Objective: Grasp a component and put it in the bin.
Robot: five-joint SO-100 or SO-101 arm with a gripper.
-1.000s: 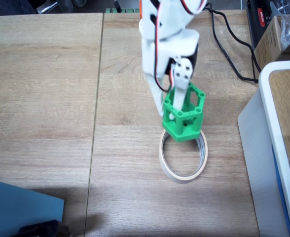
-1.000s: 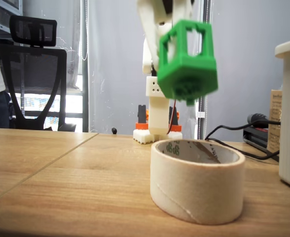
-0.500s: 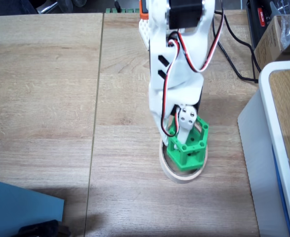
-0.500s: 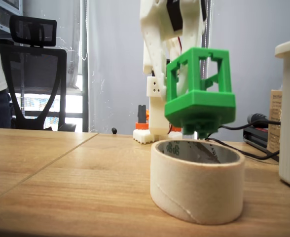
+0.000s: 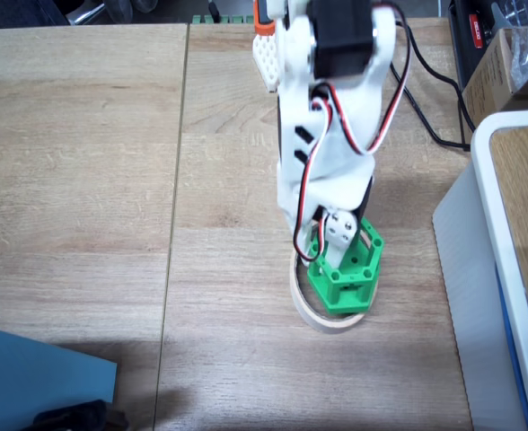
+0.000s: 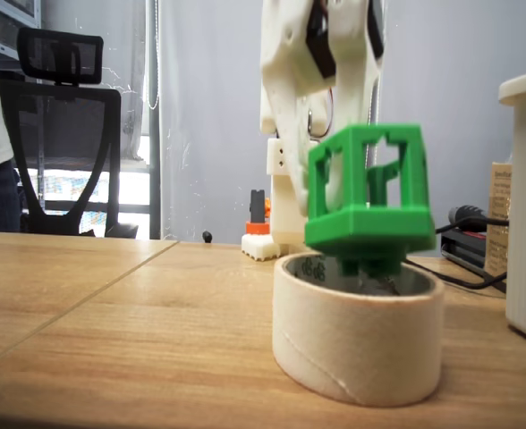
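- Looking down from the high fixed view, the white arm reaches along the wooden table [image 5: 84,180], and its gripper [image 5: 333,235] is clamped on the green component [image 5: 347,271] — one white finger goes down inside the cage.
- The component sits right over the hollow of the bin [image 5: 303,303], the cream tape ring, covering most of its opening.
- From the low fixed view, the component [image 6: 370,204] is upright, its base level with the rim of the bin [image 6: 357,338] — lowest part dipping just inside.
- A black cable [image 5: 426,99] trails off behind; a white box [image 5: 502,260] stands to the right, well apart.
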